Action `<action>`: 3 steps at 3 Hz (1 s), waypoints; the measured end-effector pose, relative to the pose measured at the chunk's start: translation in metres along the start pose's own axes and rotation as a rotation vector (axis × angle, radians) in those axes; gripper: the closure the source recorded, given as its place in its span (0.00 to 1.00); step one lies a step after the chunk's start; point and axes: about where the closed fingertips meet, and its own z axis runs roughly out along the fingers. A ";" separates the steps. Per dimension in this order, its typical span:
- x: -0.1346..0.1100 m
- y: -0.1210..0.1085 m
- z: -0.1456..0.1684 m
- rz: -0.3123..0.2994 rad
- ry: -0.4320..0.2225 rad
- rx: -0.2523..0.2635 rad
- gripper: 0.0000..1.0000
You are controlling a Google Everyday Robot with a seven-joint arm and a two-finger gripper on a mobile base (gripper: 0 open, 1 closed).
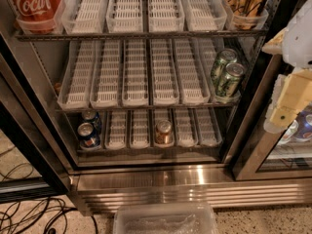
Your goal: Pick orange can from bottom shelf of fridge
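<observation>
The orange can (163, 132) stands upright in a middle lane of the bottom shelf (146, 151) of the fridge (195, 185), near the shelf's front edge. Its silver top faces up. My gripper (282, 112), a cream-coloured part on a white arm, hangs at the right edge of the view in front of the fridge's right door frame. It is well to the right of the orange can and slightly above it, outside the shelf opening, with nothing visibly in it.
Two blue cans (88, 130) stand at the bottom shelf's left end. Two green cans (226, 74) sit on the middle rack's right. A red Coca-Cola can (34, 4) is top left. A clear plastic bin (165, 221) and cables (29, 213) lie on the floor.
</observation>
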 end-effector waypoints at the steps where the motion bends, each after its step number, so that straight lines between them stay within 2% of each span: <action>1: 0.000 0.000 0.000 0.000 0.000 0.000 0.00; 2: 0.000 0.005 0.012 0.021 -0.027 0.004 0.00; 3: 0.001 0.022 0.051 0.083 -0.069 -0.002 0.00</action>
